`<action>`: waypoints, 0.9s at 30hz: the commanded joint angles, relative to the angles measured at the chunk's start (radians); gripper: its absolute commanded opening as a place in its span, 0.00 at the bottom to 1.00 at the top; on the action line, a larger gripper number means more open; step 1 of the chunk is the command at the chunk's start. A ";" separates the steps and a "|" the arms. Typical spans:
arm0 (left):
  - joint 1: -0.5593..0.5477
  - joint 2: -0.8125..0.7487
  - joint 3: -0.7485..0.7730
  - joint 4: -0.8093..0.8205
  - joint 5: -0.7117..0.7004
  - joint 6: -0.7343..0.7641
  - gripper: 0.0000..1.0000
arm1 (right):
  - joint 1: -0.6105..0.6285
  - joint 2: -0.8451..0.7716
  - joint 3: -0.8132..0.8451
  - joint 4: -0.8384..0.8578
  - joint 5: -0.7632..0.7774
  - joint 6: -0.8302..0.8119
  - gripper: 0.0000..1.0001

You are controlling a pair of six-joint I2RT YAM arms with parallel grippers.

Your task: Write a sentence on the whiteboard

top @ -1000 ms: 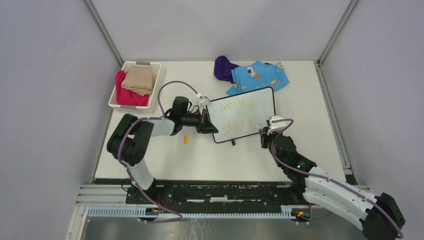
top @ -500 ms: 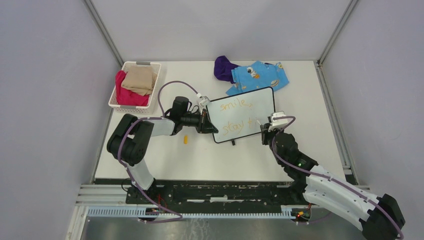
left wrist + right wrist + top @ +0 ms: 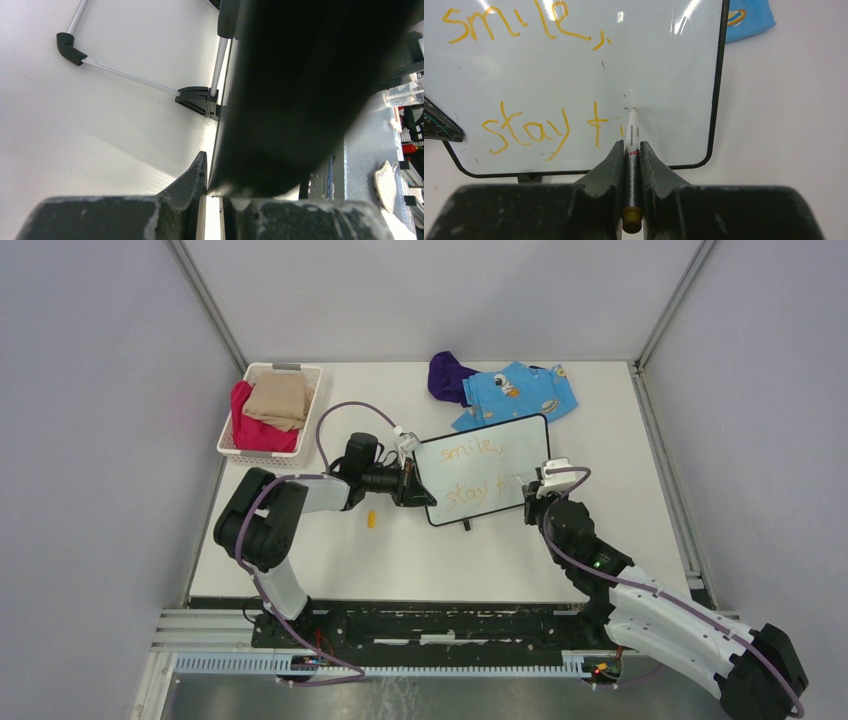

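Observation:
The whiteboard (image 3: 523, 443) stands tilted at the table's middle, black-framed. The sentence (image 3: 472, 451) is in orange, "smile," above "stay t". My left gripper (image 3: 413, 486) is shut on the board's left edge, which shows edge-on between its fingers in the left wrist view (image 3: 214, 192). My right gripper (image 3: 534, 494) is shut on a thin white marker (image 3: 632, 127) with an orange end. The marker's tip touches the board (image 3: 674, 75) just right of the "t" in the sentence (image 3: 541, 127).
A small orange cap (image 3: 371, 520) lies on the table left of the board. A white basket (image 3: 231, 436) with red and beige cloths stands at the far left. A purple cloth (image 3: 448, 375) and a blue patterned cloth (image 3: 525, 390) lie behind the board.
My right gripper with the marker has shifted slightly up the board, to the right of the "t". The left gripper and the board have not moved.

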 commanded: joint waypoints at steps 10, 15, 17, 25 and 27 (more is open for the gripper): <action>-0.027 0.046 -0.004 -0.112 -0.112 0.074 0.02 | -0.007 -0.028 -0.073 0.015 -0.027 0.063 0.00; -0.028 0.047 -0.004 -0.112 -0.112 0.075 0.02 | -0.006 -0.049 -0.096 0.000 -0.031 0.077 0.00; -0.026 0.047 -0.005 -0.112 -0.112 0.076 0.02 | -0.007 -0.055 -0.099 -0.003 -0.032 0.078 0.00; -0.028 0.048 -0.004 -0.116 -0.113 0.076 0.02 | -0.007 -0.036 -0.050 0.001 -0.028 0.053 0.00; -0.027 0.049 -0.003 -0.117 -0.115 0.078 0.02 | -0.007 -0.027 -0.028 0.004 -0.024 0.041 0.00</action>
